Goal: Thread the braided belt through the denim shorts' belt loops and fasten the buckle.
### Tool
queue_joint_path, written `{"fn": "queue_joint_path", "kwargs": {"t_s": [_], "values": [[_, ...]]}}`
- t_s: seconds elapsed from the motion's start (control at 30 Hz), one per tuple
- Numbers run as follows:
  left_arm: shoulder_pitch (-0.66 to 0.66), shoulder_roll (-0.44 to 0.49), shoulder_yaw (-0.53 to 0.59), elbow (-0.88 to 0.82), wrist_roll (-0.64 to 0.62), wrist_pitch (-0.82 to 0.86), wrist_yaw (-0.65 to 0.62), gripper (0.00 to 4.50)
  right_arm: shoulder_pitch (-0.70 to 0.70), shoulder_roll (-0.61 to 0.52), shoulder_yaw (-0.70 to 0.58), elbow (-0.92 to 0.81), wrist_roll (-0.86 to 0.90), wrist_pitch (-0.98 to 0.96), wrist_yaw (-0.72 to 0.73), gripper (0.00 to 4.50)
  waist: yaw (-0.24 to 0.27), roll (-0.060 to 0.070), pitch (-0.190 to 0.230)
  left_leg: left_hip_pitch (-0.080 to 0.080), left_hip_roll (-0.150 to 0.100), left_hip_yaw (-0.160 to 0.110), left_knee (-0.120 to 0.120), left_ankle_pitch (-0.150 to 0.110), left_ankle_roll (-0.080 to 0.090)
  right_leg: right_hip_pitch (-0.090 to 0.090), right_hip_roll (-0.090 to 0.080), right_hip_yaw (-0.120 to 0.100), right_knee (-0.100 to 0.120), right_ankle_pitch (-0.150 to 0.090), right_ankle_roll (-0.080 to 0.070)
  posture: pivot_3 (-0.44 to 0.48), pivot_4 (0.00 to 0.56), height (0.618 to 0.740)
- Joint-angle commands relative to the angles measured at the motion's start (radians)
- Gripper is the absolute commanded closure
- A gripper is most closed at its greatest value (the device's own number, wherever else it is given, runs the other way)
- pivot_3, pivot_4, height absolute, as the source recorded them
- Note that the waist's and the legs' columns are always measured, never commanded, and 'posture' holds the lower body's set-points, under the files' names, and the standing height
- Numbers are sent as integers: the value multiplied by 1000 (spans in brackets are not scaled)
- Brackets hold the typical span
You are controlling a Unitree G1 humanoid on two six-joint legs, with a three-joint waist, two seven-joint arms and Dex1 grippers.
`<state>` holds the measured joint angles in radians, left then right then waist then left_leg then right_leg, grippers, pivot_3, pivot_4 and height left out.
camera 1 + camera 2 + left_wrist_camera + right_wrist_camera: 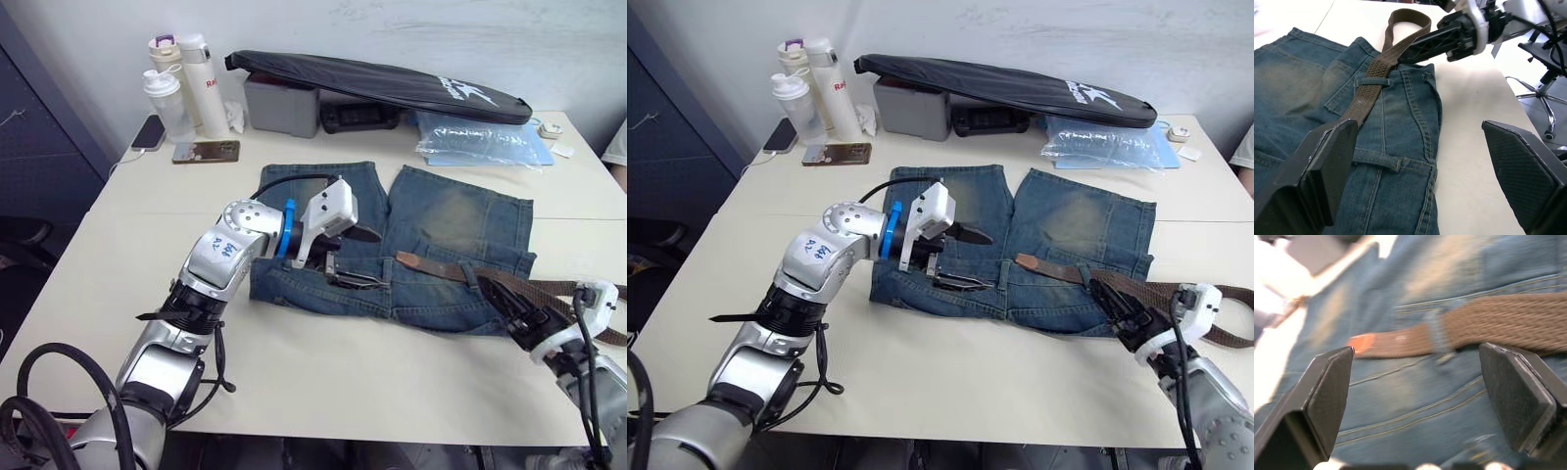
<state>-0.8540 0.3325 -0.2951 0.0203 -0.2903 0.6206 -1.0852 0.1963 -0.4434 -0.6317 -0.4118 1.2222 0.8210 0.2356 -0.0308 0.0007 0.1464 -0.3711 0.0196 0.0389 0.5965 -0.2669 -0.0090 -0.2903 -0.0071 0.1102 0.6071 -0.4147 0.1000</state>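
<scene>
On the white table (323, 382), beyond the denim shorts (431, 235), lie a long black bag (382, 83), a grey box (282, 106), bottles (181, 83) and a phone (206, 151). The left gripper (338, 257), arm bent across the shorts' left part, hovers spread wide just above the waistband. The right gripper (1117, 304), also wide open, points at the braided belt (460, 271), which passes under one belt loop (1371, 81) with its tan tip (1362, 342) between the two grippers.

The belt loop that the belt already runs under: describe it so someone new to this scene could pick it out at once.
Start at the denim shorts spread on the white table, then follow the waistband toward the robot's right. The braided belt crosses it there; the belt loop is the short denim strip lying over that brown strap. The neighbouring loop nearby holds nothing.
</scene>
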Motion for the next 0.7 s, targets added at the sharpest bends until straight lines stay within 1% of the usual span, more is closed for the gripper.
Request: {"fn": "queue_joint_path", "kwargs": {"t_s": [0.03, 0.1, 0.17, 0.23, 0.33, 0.4, 0.43, 0.5, 0.6, 0.63, 0.7], "values": [[-24, 1, 6, -3, -9, -20, -9, 0, 31, 14, 7, -106, 125, 5, -52, 41, -3, 0, 0, 0, 0, 0, 0, 0, 0, 0, 0, 0, 0, 0, 0, 0, 150, 740], [-28, 3, 9, 4, -6, -26, -9, 0, 21, 39, 40, -143, 202, -10, -107, 41, -7, 0, 0, 0, 0, 0, 0, 0, 1, 0, 0, 0, 0, 0, 0, 0, 150, 740], [-32, 5, 13, 13, 0, -33, -4, 0, 3, 57, 69, -161, 238, -30, -160, 41, -10, 0, 0, 0, 0, 0, 0, -1, 2, 0, 0, 0, 0, 0, 0, 0, 150, 740], [-38, 6, 19, 26, 9, -45, 10, 0, -20, 68, 95, -164, 236, -53, -204, 41, -11, 0, 0, 0, 0, 0, 0, -1, 2, 0, 0, 0, 0, 0, 0, 0, 150, 740], [-46, 9, 23, 44, 18, -54, 20, 0, -43, 55, 136, -172, 212, -68, -240, 41, -10, 0, 0, -1, 0, 0, 0, -1, 2, -1, -1, 0, 0, 0, 0, 0, 150, 740], [-52, 6, 25, 61, 25, -66, 27, 0, -37, -66, 222, -203, -17, -58, -190, 41, -6, 1, 0, -1, 0, 0, 0, -1, 1, -1, -1, 0, 0, 0, 0, 0, 150, 740], [-59, 3, 23, 76, 31, -78, 29, 0, -34, -114, 248, -216, -83, -54, -174, 41, -4, 1, 0, -1, -1, 0, 0, -1, 1, -1, -2, 0, -1, 0, 0, 0, 150, 740], [-75, -5, 20, 110, 41, -101, 33, 0, -27, -165, 268, -235, -123, -53, -156, 41, 1, -1, 0, -2, -1, 0, 0, -1, 1, -1, -2, 0, -2, 0, 0, 0, 150, 740], [-119, -27, 5, 203, 71, -167, 28, 0, 17, -296, 288, -306, -232, -31, -95, 41, 6, -1, 0, -3, -1, -1, 0, -1, 1, -2, -1, -1, -2, 0, 0, 0, 150, 740], [-138, -39, 0, 245, 84, -194, 29, 0, 31, -324, 281, -325, -258, -27, -86, 41, 8, -1, 0, -3, -1, -1, 0, -1, 1, -2, -1, -1, -2, 0, 0, 0, 150, 740], [-176, -64, -4, 326, 106, -243, 30, 0, 46, -341, 254, -347, -257, -27, -87, 41, 6, -5, 1, -4, -2, -1, 0, 0, 1, -2, -1, -1, -4, 0, 1, 0, 150, 740]]}}
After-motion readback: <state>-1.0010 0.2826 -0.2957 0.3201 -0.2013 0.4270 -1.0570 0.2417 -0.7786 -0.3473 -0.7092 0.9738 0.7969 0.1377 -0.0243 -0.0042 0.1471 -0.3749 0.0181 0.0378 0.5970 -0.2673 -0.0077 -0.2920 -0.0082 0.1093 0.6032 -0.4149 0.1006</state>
